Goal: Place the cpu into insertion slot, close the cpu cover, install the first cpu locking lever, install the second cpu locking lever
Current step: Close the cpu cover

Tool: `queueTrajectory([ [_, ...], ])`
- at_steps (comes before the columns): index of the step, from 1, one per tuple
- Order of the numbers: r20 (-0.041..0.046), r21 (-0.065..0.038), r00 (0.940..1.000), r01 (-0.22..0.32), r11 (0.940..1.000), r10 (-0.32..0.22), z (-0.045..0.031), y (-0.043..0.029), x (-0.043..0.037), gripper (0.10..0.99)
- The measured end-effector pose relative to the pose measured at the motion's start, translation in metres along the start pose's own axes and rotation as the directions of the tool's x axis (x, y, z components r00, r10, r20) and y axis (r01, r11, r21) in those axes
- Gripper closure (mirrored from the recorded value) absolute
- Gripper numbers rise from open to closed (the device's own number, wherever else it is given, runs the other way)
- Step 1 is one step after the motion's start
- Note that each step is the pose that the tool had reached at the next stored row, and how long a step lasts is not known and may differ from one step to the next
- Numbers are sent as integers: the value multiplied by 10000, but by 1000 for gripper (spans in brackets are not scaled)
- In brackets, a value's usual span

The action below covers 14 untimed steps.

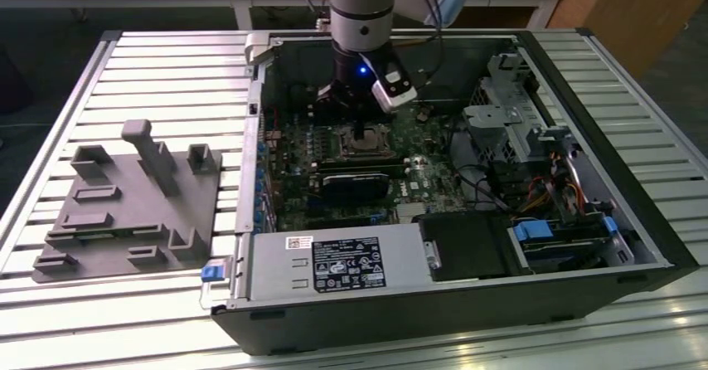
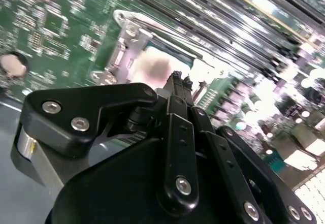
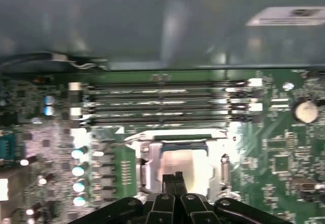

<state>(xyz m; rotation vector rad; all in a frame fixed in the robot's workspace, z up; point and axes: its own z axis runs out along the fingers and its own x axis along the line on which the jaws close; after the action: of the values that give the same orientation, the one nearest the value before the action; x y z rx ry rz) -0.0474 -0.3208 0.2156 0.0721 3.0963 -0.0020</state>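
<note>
Seating cpu (image 3: 185,165): done
cpu cover (image 3: 144,163): down around cpu
gripper (image 3: 172,177): jaws pinched together, empty, over cpu
levers: cannot tell

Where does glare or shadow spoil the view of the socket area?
First wrist view: glare whitens the cpu top and the cpu cover beside it. Second wrist view: the cpu is a washed-out patch beyond the gripper, with hotspots across the motherboard. Exterior view: even light, socket shaded under the arm.
</note>
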Motion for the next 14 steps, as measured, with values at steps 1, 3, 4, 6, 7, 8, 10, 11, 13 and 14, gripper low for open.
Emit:
queueTrajectory([
  [1, -2, 0, 10000, -2, 10000, 2, 2, 2, -35, 980],
  [3, -4, 0, 10000, 0, 10000, 0, 4, 4, -87, 980],
  [4, -5, 1, 10000, 0, 10000, 0, 4, 4, -103, 980],
  [6, -6, 3, 10000, -1, 10000, 1, 1, 4, -107, 980],
  [7, -5, 2, 10000, -2, 10000, 2, -5, 5, -108, 980],
  [8, -5, 2, 10000, -2, 10000, 2, -15, 5, -108, 980],
  [10, -4, 0, 10000, -2, 10000, 2, -41, 5, -110, 980],
  [11, -4, 0, 10000, -2, 10000, 2, -56, 5, -110, 980],
  [13, -4, 1, 10000, -2, 10000, 2, -90, 5, -112, 980],
  [14, -4, 0, 10000, -1, 10000, 1, -108, 5, -113, 980],
])
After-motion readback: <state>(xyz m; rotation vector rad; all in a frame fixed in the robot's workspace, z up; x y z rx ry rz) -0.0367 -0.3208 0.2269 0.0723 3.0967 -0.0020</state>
